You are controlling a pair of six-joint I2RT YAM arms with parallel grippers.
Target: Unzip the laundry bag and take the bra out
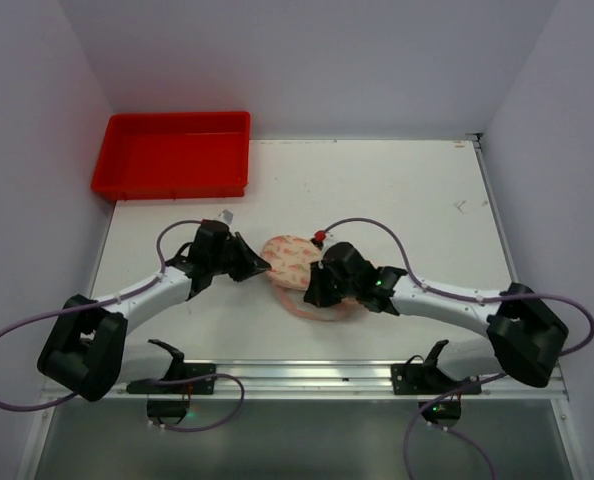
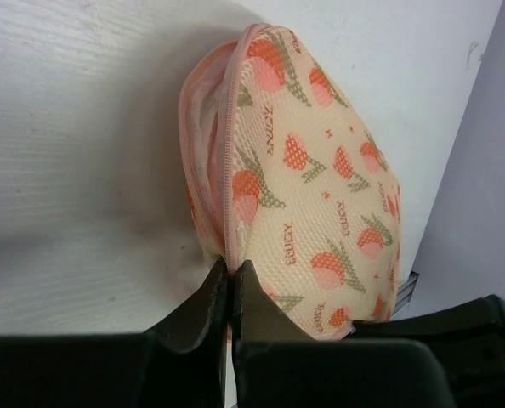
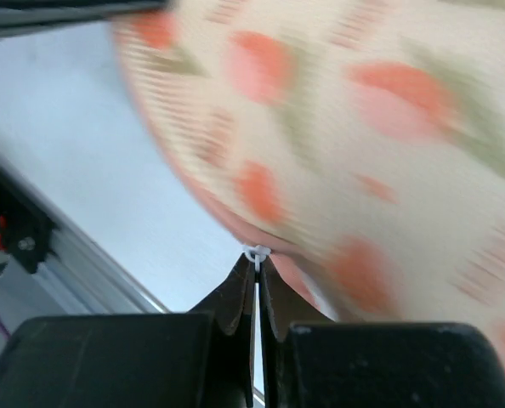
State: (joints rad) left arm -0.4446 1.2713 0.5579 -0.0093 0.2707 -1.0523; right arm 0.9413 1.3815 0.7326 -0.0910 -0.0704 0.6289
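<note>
The laundry bag (image 1: 292, 262), a cream padded pouch with pink-orange print, lies mid-table between both arms. My left gripper (image 1: 262, 266) is at its left end; in the left wrist view the gripper (image 2: 231, 268) is shut on the pink zipper edge (image 2: 229, 170) of the bag (image 2: 320, 178). My right gripper (image 1: 312, 292) is at the bag's near right side; in the right wrist view it (image 3: 257, 259) is shut on the small white zipper pull (image 3: 256, 253) under the blurred bag (image 3: 337, 127). A thin pink loop strap (image 1: 322, 312) trails toward me. The bra is hidden.
A red plastic tray (image 1: 173, 153) stands at the back left corner. A metal rail (image 1: 307, 375) runs along the table's near edge, also showing in the right wrist view (image 3: 82, 272). White walls enclose the table on three sides.
</note>
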